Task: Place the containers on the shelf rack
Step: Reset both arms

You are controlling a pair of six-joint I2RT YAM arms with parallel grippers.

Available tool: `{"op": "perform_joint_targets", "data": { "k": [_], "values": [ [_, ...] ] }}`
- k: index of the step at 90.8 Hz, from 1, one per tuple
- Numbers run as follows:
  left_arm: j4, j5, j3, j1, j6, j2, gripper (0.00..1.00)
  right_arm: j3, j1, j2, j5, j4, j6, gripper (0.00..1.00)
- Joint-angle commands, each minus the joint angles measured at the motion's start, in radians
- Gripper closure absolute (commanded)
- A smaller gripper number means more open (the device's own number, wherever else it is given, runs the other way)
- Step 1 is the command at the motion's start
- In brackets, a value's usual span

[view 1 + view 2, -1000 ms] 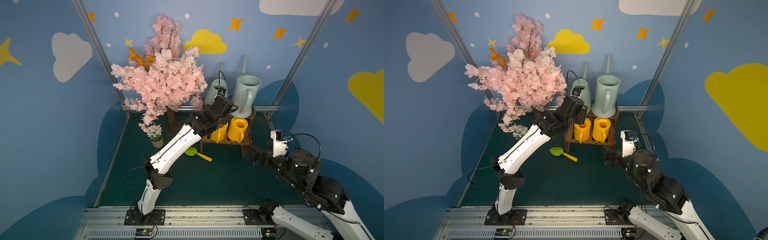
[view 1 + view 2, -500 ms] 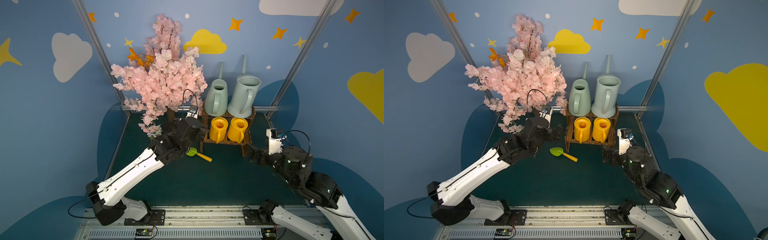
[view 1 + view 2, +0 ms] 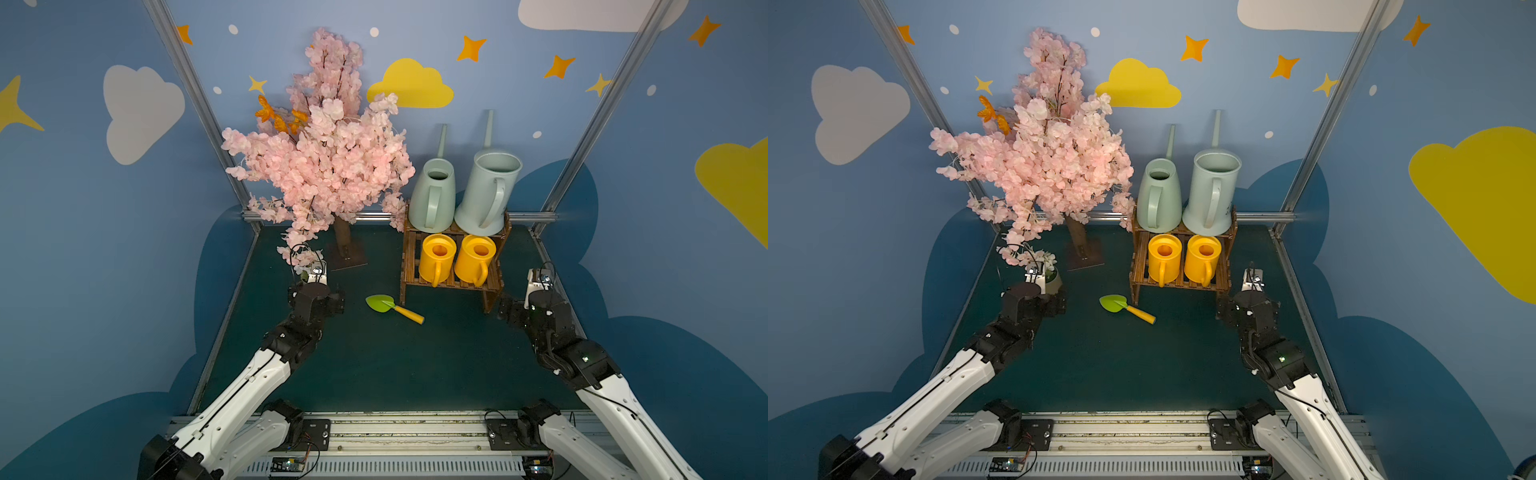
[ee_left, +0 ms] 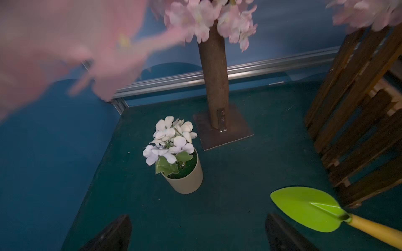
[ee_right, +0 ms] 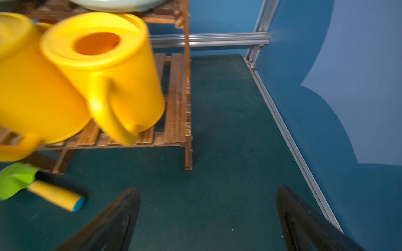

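Note:
The dark wooden shelf rack (image 3: 409,266) (image 3: 1136,270) stands at the back right of the green mat. All the watering cans in view sit on it. Two pale green-grey watering cans (image 3: 432,199) (image 3: 486,195) are on its upper tier. Two yellow ones (image 3: 436,257) (image 3: 473,257) are on the lower tier, and one of them (image 5: 104,71) is close in the right wrist view. My left gripper (image 3: 318,293) (image 4: 199,217) is open and empty, low at the left, facing a flower pot. My right gripper (image 3: 534,305) (image 5: 208,189) is open and empty beside the rack's right front leg.
A green trowel with a yellow handle (image 3: 380,302) (image 4: 304,208) lies on the mat in front of the rack's left leg. A beige flower pot (image 4: 185,178) stands just ahead of my left gripper. Behind it is the pink blossom tree (image 3: 324,166) on its base plate (image 4: 235,132). Blue walls close in both sides.
My left arm has pulled back from the rack's upper tier, down and to the left, its jaws opening off the pale green can. My right arm has come down.

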Motion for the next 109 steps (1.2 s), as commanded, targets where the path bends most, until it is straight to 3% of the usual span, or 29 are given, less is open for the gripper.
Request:
{"op": "perform_joint_targets", "data": {
  "k": [1,20,42,51,64,72,81,88,109],
  "values": [
    [0.208,0.034,-0.055,0.05,0.082,0.028,0.0,-0.109,-0.114,-0.032,-0.009,0.184,0.034,0.02],
    [0.435,0.102,-0.186,0.171,0.18,0.118,0.0,-0.347,-0.336,-0.032,-0.021,0.428,0.025,0.02],
    [0.765,0.4,-0.337,0.334,0.112,0.252,0.0,-0.508,-0.411,0.072,-0.031,0.736,-0.036,0.02],
    [0.905,0.452,-0.339,0.351,0.11,0.383,0.0,-0.505,-0.414,0.165,-0.052,0.796,-0.092,0.02],
    [0.929,0.502,-0.29,0.364,0.108,0.499,0.0,-0.481,-0.412,0.292,-0.065,0.911,-0.097,0.02],
    [1.139,0.526,-0.318,0.366,0.119,0.633,0.0,-0.469,-0.413,0.364,-0.067,0.99,-0.112,0.02],
    [0.999,0.523,-0.291,0.368,0.106,0.586,0.0,-0.421,-0.412,0.443,-0.075,1.01,-0.133,0.02],
    [1.109,0.532,-0.311,0.37,0.113,0.627,0.0,-0.387,-0.412,0.502,-0.083,1.028,-0.151,0.02],
    [1.094,0.535,-0.31,0.369,0.115,0.621,0.0,-0.247,-0.422,0.621,-0.069,0.883,-0.179,0.02]
  ]
}}
